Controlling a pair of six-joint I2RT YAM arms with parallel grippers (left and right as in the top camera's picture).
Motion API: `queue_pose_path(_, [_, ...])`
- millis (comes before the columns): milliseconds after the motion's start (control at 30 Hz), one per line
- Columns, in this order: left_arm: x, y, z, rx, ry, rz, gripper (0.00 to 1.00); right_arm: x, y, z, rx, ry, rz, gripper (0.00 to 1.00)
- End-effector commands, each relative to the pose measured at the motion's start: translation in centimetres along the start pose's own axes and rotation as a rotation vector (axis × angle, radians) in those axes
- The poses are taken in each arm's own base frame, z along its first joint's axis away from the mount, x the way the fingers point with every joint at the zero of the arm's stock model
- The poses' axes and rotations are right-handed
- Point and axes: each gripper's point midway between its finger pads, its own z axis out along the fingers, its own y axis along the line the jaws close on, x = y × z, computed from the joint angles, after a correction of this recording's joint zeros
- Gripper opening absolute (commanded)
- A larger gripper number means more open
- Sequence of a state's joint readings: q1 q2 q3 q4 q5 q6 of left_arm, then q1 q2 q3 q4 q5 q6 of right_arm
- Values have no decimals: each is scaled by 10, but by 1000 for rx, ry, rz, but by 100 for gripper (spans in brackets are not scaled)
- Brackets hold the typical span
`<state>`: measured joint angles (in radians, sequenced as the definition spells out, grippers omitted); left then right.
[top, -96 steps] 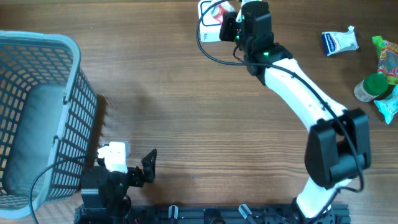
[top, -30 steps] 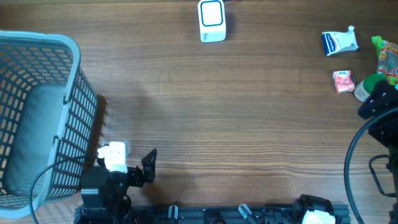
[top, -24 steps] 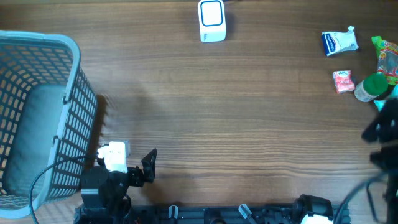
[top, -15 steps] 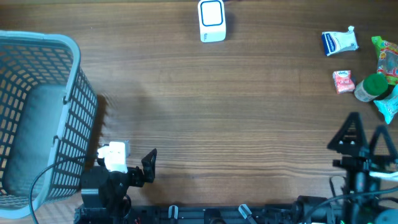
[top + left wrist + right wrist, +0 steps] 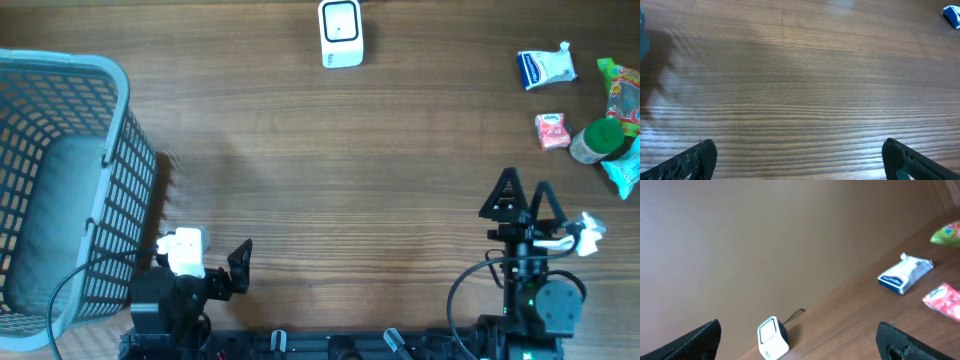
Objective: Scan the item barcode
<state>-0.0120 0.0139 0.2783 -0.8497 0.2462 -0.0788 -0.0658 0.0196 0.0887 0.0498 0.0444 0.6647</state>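
Listing the desk (image 5: pixel 330 180) contents: scanner (image 5: pixel 340 33), white, stood at the middle of the far edge. Goods are grouped along the right edge: blue-and-white packet (image 5: pixel 546 67) toward the far right corner, long axis laid roughly along the far edge; pink packet (image 5: pixel 551 131) just beside a green-capped bottle (image 5: pixel 600 138); green bag (image 5: pixel 622 95); teal packet (image 5: pixel 625 170). At the near edge the right gripper (image 5: pixel 525 195) is moving, jaws spread wide, nothing held; the pink packet is found beyond its tips, slightly rightward. By the basket (image 5: pixel 135 180), near left corner, the left gripper (image 5: pixel 799 150) is likewise spread and empty, well apart from all goods. The right arm is judged nearer; which item is meant cannot be told.
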Motion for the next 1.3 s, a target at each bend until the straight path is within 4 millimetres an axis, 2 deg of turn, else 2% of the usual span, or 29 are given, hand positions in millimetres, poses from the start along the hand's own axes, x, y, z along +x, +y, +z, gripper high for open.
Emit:
queue_pose_path(0, [-1,-3,-1,15,-8,21,100,18,-11,2,-12,7,-9,100])
queue_pose_path(33, [-1,-3,-1,15,-8,21,100,18,-14,2,5,3,-17,100])
queue_pose_path(167, [-1,-3,-1,15,-8,20,100,4,1,1,-47,-58,-226,100])
queue_pose_path(233, [-1,-3,-1,15,-8,20,100,11,-4,2,-29,-32,-323,100])
queue_pose_path(300, [-1,-3,-1,15,-8,21,100,36,-24,1,35,85,-353,100])
queue_pose_path(333, [-1,-3,-1,15,-8,21,100,40,-26,1,40,103,-356,100])
queue_pose_path(567, [-1,-3,-1,15,-8,20,100,40,-25,1,26,107,-490,100])
queue_pose_path(733, [-1,-3,-1,15,-8,21,100,40,-27,1,34,104,-494,100])
queue_pose_path(800, [-1,-3,-1,15,-8,21,100,45,-22,0,-6,127,-565,100])
queue_pose_path(1267, [-1,-3,-1,14,-8,20,100,45,-20,0,-14,128,-560,100])
